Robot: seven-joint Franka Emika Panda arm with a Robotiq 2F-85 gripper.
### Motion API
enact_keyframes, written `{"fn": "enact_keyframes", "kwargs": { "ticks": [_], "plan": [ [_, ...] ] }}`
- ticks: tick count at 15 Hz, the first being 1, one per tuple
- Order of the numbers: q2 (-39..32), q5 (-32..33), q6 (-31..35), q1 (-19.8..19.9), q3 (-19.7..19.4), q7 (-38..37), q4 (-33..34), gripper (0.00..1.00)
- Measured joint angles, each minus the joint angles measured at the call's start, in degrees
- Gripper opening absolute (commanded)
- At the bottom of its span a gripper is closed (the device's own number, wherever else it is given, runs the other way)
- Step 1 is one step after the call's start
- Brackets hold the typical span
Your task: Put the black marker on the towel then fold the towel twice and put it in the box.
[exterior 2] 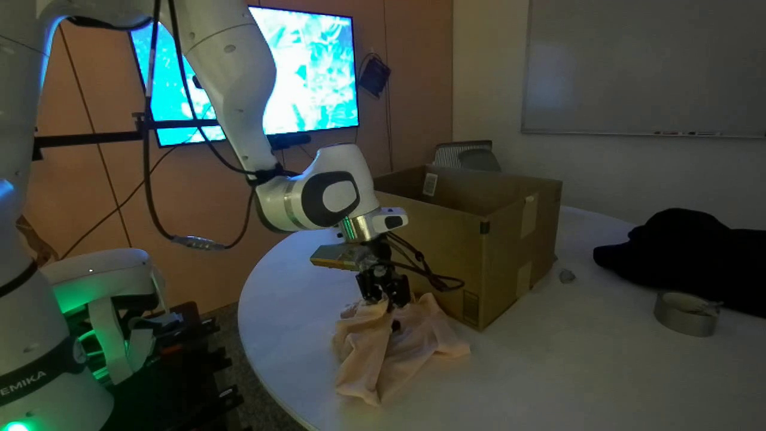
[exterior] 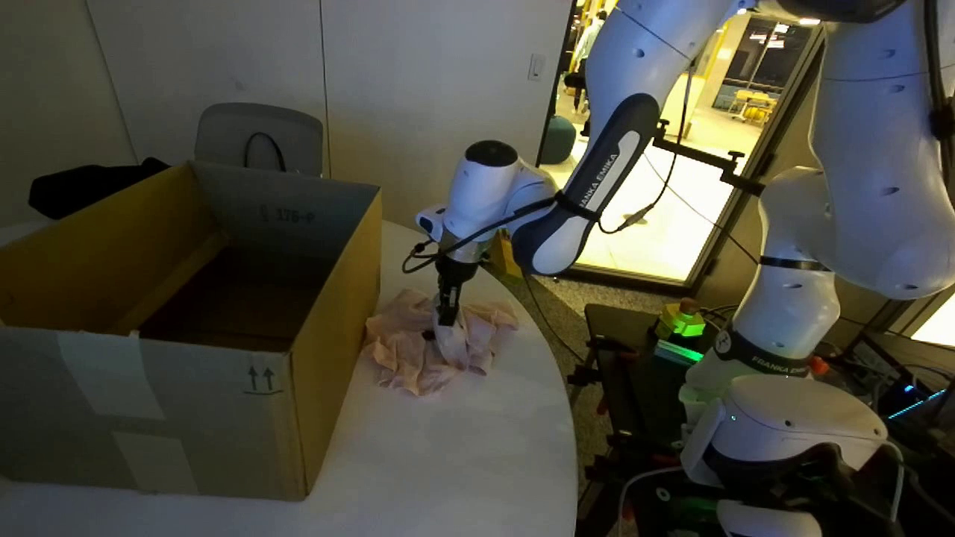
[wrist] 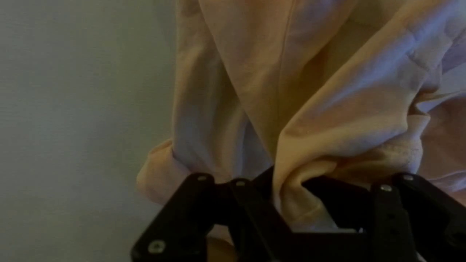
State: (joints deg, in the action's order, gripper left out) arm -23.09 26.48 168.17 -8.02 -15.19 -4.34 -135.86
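The pale pink-peach towel lies crumpled on the white table beside the box; it also shows in an exterior view and fills much of the wrist view. My gripper points down over the towel, and also shows in an exterior view. In the wrist view its fingers pinch a raised fold of the towel. A small dark end, apparently the black marker, shows among the folds below the gripper, also in an exterior view; the rest of it is hidden. The open brown cardboard box also shows in an exterior view.
The box wall stands close beside the towel and gripper. The round table has its curved edge near the towel, on the side of the robot's base. A black cloth item and a tape roll lie on the table beyond the box. A grey chair stands behind.
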Motion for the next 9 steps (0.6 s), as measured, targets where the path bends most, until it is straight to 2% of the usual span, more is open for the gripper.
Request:
{"fn": "enact_keyframes", "kwargs": {
  "ticks": [1, 2, 4, 9],
  "plan": [
    [-1.69, -0.15, 0.05, -0.30, -0.37, -1.12, 1.64, 0.02],
    [-3.32, -0.29, 0.09, -0.60, -0.76, -2.13, 3.20, 0.26],
    [-5.81, -1.03, 0.10, -0.85, -1.08, -3.26, 5.48, 0.30],
    [-7.40, -2.38, 1.19, -0.98, -1.24, -3.91, 7.24, 0.67]
  ]
}}
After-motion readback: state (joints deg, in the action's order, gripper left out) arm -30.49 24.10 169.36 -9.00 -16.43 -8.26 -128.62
